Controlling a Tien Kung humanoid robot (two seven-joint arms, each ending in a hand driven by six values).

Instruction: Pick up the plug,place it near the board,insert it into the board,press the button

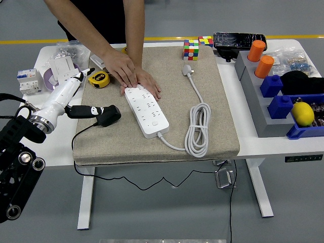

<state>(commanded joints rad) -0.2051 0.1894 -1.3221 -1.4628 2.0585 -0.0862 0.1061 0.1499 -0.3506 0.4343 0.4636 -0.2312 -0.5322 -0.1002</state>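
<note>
Left hand [76,83], white, extends over the mat's left edge; finger state cannot be determined. Black plug [104,115] lies on the beige mat [223,126] just beside that hand, apart from the white power strip [147,111]. Both of a person's hands [132,76] press flat on the strip's far end. White table [283,147] stands on a grey floor.

A white table [263,144] stands on grey floor [283,212] crossed by a yellow line [30,41].
</note>
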